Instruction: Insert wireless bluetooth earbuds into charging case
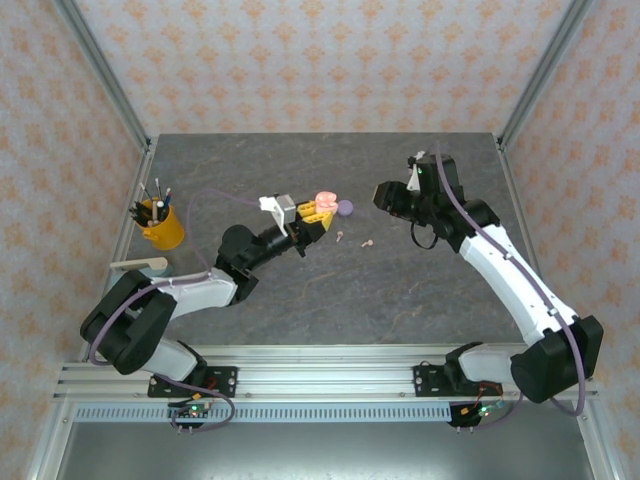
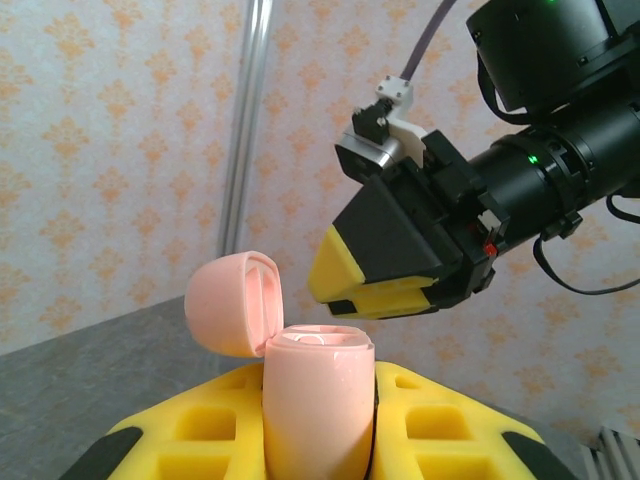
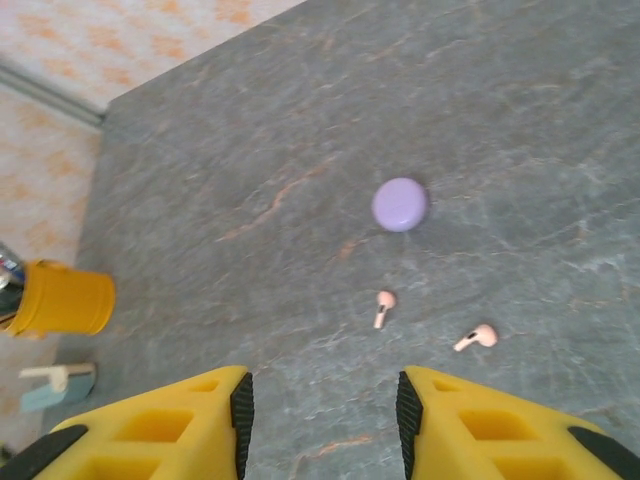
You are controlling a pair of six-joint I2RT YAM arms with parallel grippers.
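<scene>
Two pink earbuds [image 3: 383, 308] lie loose on the surface [image 3: 300, 120], close together and near the closed lilac case [image 3: 399, 204]. The pink case [image 2: 318, 400] is upright with its lid flipped open, clamped in the left hand [image 2: 320, 440] next to the lilac case in the top view; I can't tell from the wrist angle what's inside it. The right hand [image 3: 320, 420] is apart with nothing between its fingers, above the earbuds and facing the left hand from close by; the yellow cup [image 3: 65, 298] is well off to the side.
</scene>
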